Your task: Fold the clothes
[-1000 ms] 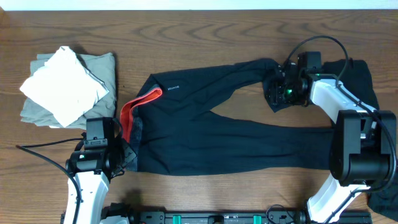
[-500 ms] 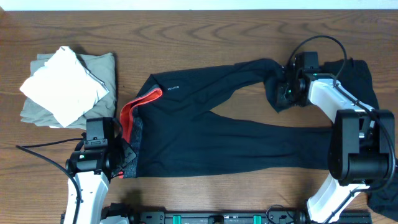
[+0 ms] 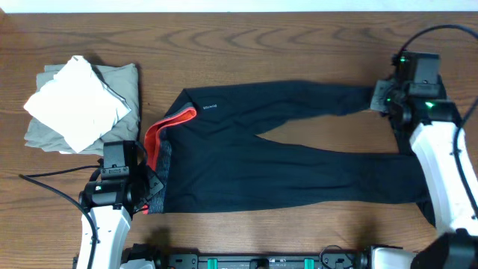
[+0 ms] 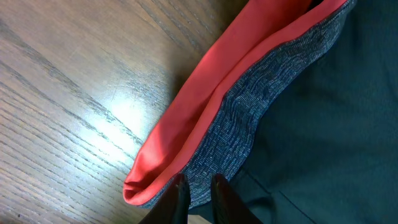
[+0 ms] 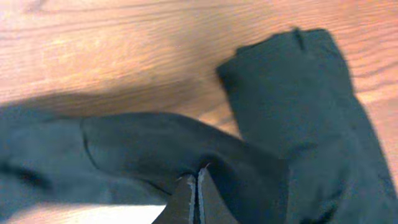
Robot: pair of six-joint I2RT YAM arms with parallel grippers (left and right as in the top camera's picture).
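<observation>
At the far left we see a folded pile (image 3: 81, 104), a grey-green garment with a white one on top. It sits apart from the rest, so we judge that part of the job done. Just right of it and nearer the robot, our left gripper (image 4: 198, 186) is at the lower-left corner of the trousers (image 3: 284, 153). Its fingers are drawn close with nothing between them, held above that corner. The coral lining is turned outward there. From the waistband the trousers run across the middle of the table (image 3: 246, 37), lying flat with the two legs spread in a narrow V. No fold has been laid in them yet, so we count them as spread out but not yet folded. At the end of the upper leg our right gripper (image 5: 196, 179) has its fingers clenched tight on the cuff fabric, lifting it slightly. Beside it lies a second black garment (image 5: 298, 93), which also remains to be folded. For room, bare wood runs along the far edge above the trousers. The near edge is tighter, with both arm bases close to the lower leg.
</observation>
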